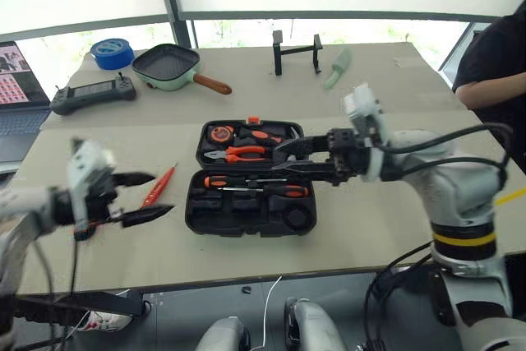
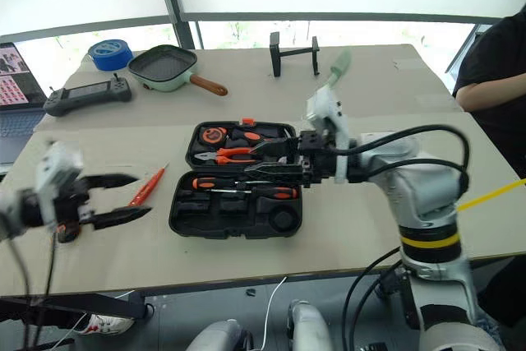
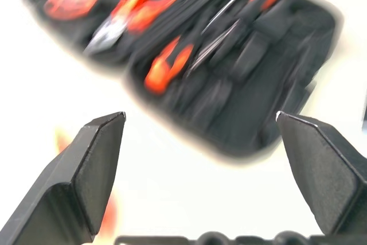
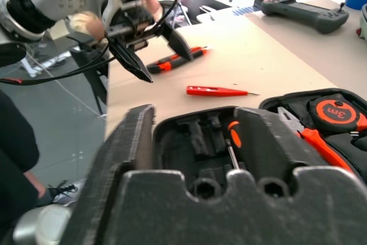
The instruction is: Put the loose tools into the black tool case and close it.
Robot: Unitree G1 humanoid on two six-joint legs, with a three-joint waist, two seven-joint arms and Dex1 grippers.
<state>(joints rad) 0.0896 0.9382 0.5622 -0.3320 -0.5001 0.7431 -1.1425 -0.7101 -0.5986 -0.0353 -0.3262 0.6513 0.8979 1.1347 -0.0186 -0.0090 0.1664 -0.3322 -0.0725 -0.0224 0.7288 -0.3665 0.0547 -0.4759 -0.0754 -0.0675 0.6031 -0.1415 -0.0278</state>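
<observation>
The black tool case (image 1: 201, 218) lies open in the middle of the table. Two black-and-orange screwdrivers (image 1: 255, 182) rest in its near half. Pliers, a hammer and a tape measure fill its far half. A round dark shape (image 1: 297, 218) sits in the near right recess. My right gripper (image 1: 283, 162) hovers open over the case, pointing left, with nothing between its fingers. The slim orange screwdriver (image 1: 159, 187) lies on the table left of the case. My left gripper (image 1: 162, 194) stands open beside it, empty. In the right wrist view an orange-black utility knife (image 4: 195, 54) lies on the table behind the left gripper.
A green-rimmed pan (image 1: 168, 67), a blue tape roll (image 1: 112, 53), a handheld controller (image 1: 92, 94) and a laptop (image 1: 16, 88) line the far left. A black stand (image 1: 296, 51) and a green tool (image 1: 337, 67) sit at the back. A person (image 1: 493, 71) sits at the right.
</observation>
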